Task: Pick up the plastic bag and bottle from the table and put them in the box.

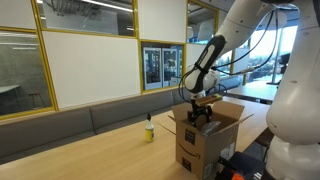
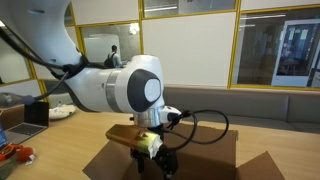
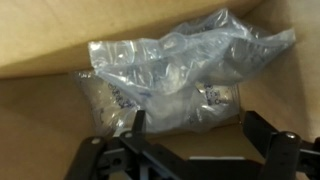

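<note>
A clear crumpled plastic bag lies on the cardboard floor inside the open box. My gripper is open and empty just above the bag, its two dark fingers apart on either side of the bag's lower edge. In both exterior views the gripper hangs over the box opening between the raised flaps. A small bottle with a yellow-green body stands upright on the wooden table, apart from the box.
The box stands near the table's edge. A grey bench runs along the glass wall behind. A dark laptop and small items sit on the same table.
</note>
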Robot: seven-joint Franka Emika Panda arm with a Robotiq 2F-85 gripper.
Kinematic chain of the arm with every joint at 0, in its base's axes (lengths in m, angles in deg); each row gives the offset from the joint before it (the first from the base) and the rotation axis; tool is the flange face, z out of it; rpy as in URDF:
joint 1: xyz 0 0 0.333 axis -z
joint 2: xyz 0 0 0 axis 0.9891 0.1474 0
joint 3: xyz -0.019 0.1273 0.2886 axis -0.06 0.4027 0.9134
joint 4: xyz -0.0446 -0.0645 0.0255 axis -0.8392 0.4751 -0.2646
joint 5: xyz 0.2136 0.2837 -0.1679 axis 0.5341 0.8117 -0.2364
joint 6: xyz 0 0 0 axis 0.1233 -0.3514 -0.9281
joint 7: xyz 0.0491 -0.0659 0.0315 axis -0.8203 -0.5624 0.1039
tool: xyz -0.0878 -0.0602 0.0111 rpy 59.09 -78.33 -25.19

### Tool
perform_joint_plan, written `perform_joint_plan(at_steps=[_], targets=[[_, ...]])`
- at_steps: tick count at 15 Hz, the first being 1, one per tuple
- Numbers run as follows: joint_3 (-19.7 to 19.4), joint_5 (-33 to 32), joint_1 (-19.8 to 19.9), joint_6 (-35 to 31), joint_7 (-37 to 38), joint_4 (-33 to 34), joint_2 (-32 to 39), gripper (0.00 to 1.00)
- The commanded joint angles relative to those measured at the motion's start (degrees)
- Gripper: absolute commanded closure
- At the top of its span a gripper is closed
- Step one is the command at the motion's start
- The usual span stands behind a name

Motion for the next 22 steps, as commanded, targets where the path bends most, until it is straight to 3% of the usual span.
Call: perform_joint_plan(at_steps=[1, 5, 10, 22], targets=[[1.5, -4.3, -0.7, 3.0, 1.0, 4.4, -4.8, 0.00], [3.9, -4.6, -1.9, 3.4, -0.7, 11.7, -5.0, 0.00], [6.2, -3.1, -4.2, 2.1, -2.8, 21.0, 0.2, 0.00], [7.4, 1.3, -7.6, -5.4, -7.7, 41.6, 25.9, 0.00]])
